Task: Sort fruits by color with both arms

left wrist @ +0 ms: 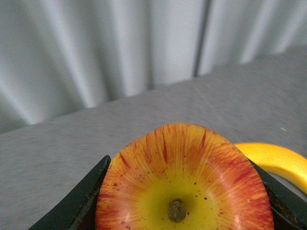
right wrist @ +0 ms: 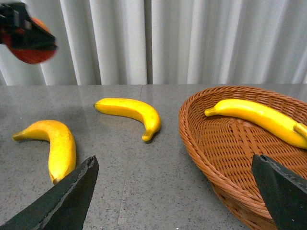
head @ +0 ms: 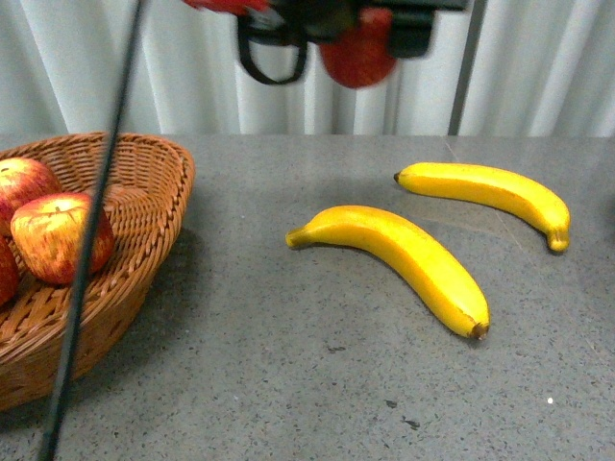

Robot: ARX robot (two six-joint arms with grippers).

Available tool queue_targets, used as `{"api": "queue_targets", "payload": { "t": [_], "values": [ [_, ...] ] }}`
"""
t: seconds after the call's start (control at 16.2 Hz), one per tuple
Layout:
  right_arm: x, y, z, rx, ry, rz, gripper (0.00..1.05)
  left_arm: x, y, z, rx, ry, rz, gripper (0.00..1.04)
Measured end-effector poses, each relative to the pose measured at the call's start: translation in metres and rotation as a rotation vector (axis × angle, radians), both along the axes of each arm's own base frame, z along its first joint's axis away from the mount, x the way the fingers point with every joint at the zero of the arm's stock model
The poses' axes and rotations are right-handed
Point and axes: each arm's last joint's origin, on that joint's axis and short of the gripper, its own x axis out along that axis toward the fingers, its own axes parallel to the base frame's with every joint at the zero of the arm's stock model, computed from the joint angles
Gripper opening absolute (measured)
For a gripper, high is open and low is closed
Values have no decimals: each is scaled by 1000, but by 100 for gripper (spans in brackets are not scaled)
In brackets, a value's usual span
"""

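Observation:
High above the far side of the table, my left gripper (head: 370,29) is shut on a red apple (head: 357,60). In the left wrist view that apple (left wrist: 184,177), red streaked over yellow with a short stem, fills the space between the black fingers (left wrist: 79,203). Two yellow bananas (head: 404,261) (head: 492,190) lie on the grey table right of centre. My right gripper (right wrist: 175,191) is open and holds nothing, hovering low beside a wicker basket (right wrist: 201,143) that holds a banana (right wrist: 261,117). The right wrist view also shows the two table bananas (right wrist: 60,146) (right wrist: 132,110).
A second wicker basket (head: 144,221) at the left holds red apples (head: 58,235). A black cable (head: 91,240) runs down in front of it. White curtains hang behind the table.

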Motion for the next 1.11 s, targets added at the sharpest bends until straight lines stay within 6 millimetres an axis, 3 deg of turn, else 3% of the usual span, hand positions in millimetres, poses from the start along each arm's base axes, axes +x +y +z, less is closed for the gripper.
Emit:
{"api": "queue_targets", "payload": {
  "t": [0.06, 0.19, 0.43, 0.49, 0.68, 0.74, 0.93, 1.11],
  "values": [
    [0, 0, 0, 0, 0, 0, 98, -2, 31, 5, -8, -23, 96, 69],
    [0, 0, 0, 0, 0, 0, 98, -5, 91, -14, -4, 7, 294, 69],
    [0, 0, 0, 0, 0, 0, 98, -14, 153, -62, -18, 124, 474, 69],
    [0, 0, 0, 0, 0, 0, 98, -14, 162, -65, -33, 127, 503, 69],
    [0, 0, 0, 0, 0, 0, 98, -17, 167, -60, -67, 110, 523, 97],
    [0, 0, 0, 0, 0, 0, 98, -19, 167, -55, -74, 98, 520, 100],
    [0, 0, 0, 0, 0, 0, 98, -30, 169, -28, -114, 12, 507, 98],
    [0, 0, 0, 0, 0, 0, 98, -57, 175, -2, -148, -89, 503, 98]
  ]
}}
